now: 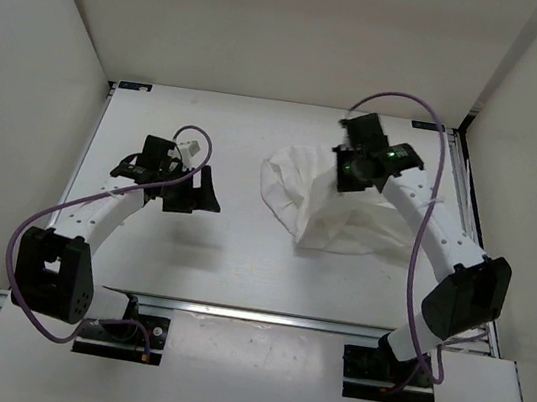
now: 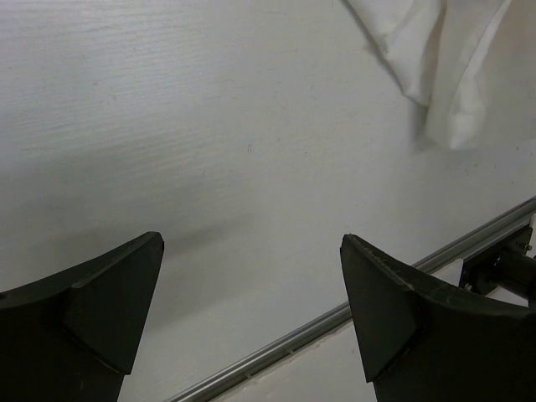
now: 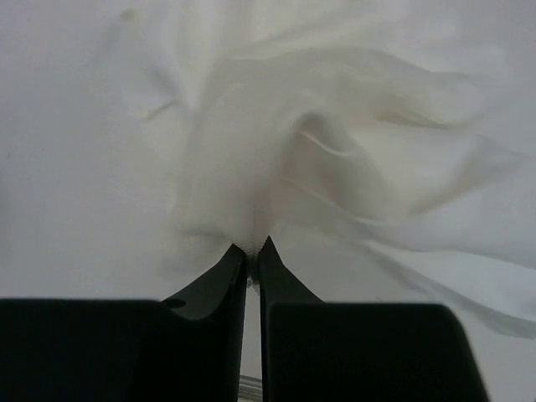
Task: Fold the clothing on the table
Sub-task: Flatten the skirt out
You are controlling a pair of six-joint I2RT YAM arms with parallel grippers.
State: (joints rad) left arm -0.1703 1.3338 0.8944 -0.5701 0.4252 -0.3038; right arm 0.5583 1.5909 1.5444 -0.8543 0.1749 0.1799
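The clothing [image 1: 333, 211] is a thin white garment, bunched on the right half of the table [image 1: 199, 261]. My right gripper [image 1: 354, 168] hangs over its upper middle and is shut on a pinch of the fabric; in the right wrist view the cloth [image 3: 276, 167] gathers into folds right at the closed gripper [image 3: 254, 244]. My left gripper [image 1: 194, 190] stands open at centre-left, apart from the garment. In the left wrist view its gripper [image 2: 251, 247] has only bare table between the fingers, with a corner of the clothing [image 2: 444, 67] at the top right.
White walls [image 1: 33, 85] close the table in on the left, back and right. A metal rail [image 1: 261, 315] runs along the front edge; it also shows in the left wrist view as the rail [image 2: 352, 314]. Purple cables [image 1: 426, 215] loop off both arms.
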